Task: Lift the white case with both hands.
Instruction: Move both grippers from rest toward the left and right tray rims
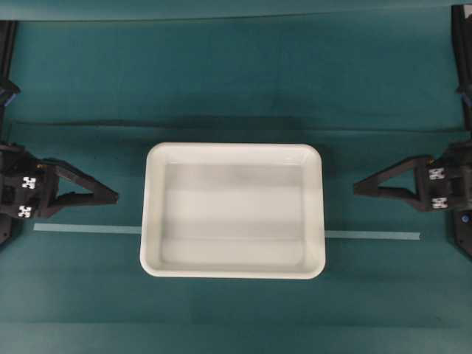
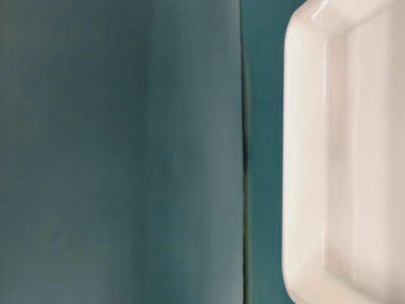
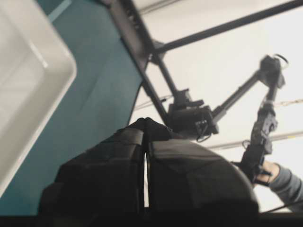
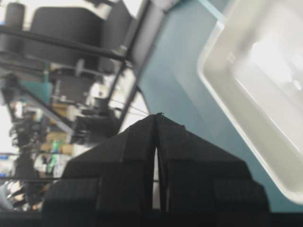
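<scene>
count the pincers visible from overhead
2: the left pincer sits left of the white case, the right pincer right of it, both shut, tips pointing at the case without touching. None seems hidden.

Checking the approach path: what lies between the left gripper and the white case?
Only bare teal cloth; the overhead view shows nothing between the left gripper and the case. The tape strip runs just below that stretch.
</scene>
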Robot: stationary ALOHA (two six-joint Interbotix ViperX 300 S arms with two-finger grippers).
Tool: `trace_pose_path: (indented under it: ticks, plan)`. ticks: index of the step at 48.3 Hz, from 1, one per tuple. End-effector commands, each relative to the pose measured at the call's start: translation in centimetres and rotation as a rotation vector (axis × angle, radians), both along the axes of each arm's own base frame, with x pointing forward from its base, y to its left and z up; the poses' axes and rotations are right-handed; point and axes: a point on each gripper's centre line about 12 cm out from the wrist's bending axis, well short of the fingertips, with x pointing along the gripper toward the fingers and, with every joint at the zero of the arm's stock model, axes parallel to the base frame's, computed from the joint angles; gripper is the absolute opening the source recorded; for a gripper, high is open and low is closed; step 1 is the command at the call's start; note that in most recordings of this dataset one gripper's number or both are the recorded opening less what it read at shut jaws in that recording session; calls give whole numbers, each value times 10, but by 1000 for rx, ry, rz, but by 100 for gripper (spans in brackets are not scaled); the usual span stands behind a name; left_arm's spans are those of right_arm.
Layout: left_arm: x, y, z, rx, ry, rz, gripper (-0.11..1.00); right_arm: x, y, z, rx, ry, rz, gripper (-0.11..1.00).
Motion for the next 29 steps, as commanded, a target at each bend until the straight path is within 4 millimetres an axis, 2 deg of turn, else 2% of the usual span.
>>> trace_pose_path:
  ticks: [1,9,19,25,29]
  plan:
    - [5,-1,-8,-3,33,-2,-3,7,-1,-12,33,53,-19,0]
    - [3,-1,-17,-4,60,-2,-3,13,-2,-32,103,134,-50,0]
    - [-2,0,-36,4,135,-1,-3,17,-3,-41,127,154,-74,0]
    - [-5,0,-45,8,190,0,-3,18,-5,-45,133,153,-88,9]
    - [-6,0,-48,11,204,2,1,16,-5,-48,143,163,-95,23]
